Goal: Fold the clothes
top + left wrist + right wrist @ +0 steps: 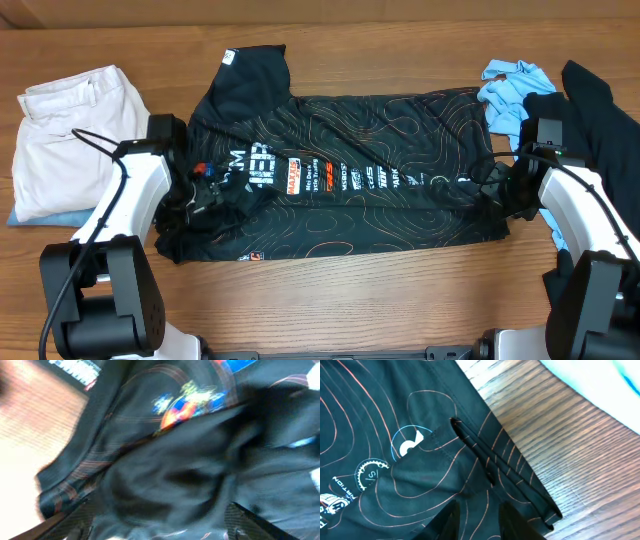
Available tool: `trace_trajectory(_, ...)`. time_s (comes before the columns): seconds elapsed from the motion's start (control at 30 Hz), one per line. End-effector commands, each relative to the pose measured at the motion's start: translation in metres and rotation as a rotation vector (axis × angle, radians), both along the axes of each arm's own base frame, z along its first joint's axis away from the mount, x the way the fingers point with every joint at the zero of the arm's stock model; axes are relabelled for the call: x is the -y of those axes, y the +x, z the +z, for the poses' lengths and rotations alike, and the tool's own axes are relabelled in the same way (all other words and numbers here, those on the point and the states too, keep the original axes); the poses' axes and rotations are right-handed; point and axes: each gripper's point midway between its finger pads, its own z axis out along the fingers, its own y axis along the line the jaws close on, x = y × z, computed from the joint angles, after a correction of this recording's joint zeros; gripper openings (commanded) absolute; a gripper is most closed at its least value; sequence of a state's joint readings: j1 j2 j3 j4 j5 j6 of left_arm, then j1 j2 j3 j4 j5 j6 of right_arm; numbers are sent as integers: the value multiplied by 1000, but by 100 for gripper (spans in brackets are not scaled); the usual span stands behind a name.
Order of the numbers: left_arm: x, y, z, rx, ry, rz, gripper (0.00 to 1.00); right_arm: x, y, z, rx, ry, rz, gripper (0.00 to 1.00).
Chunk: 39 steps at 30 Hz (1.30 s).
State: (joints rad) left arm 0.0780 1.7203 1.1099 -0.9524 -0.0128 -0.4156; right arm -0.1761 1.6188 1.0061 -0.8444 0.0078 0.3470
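The black jersey, printed with orange and white contour lines and logos, lies spread across the middle of the table, its left part bunched up. My left gripper sits in that bunched part. In the blurred left wrist view its fingers stand wide apart with crumpled black cloth between them. My right gripper is at the jersey's right edge. In the right wrist view its fingers are close together on the cloth, beside a folded hem.
Beige trousers lie folded at the far left. A light blue shirt lies crumpled at the back right and also shows in the right wrist view. Another dark garment lies at the right edge. Bare wooden table runs along the front.
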Motion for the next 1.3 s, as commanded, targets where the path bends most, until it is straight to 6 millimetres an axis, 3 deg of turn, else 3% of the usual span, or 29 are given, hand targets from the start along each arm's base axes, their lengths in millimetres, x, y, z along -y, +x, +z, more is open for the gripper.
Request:
trace_trajectory(0.0, 17, 23, 13, 107, -101, -42, 91, -1, 1, -11, -26, 13, 9, 29)
trace_trajectory(0.33, 21, 33, 15, 147, -123, -46, 95, 0, 6, -39, -67, 21, 9, 29)
trace_trajectory(0.5, 21, 33, 15, 147, -123, -46, 96, 0, 6, -41, -69, 21, 9, 5)
trace_trajectory(0.6, 21, 33, 15, 147, -123, -46, 96, 1, 8, -41, -62, 20, 8, 4)
trace_trajectory(0.7, 21, 33, 15, 150, -121, -56, 96, 2, 27, -32, 6, 22, 11, 4)
trace_trajectory(0.8, 21, 35, 15, 156, -121, -57, 96, 1, 67, -10, 149, 37, 23, 4)
trace_trajectory(0.83, 21, 35, 15, 160, -120, -57, 96, 3, 81, -4, 207, 33, 26, 7)
trace_trajectory(0.87, 21, 36, 15, 162, -120, -57, 96, 4, 87, -1, 234, 28, 26, 22)
trace_trajectory(1.03, 21, 36, 15, 164, -120, -58, 96, 6, 97, 3, 277, 20, 25, 32)
trace_trajectory(1.27, 20, 46, 21, 206, -110, -112, 94, 0, 85, -2, 226, 39, 53, 32)
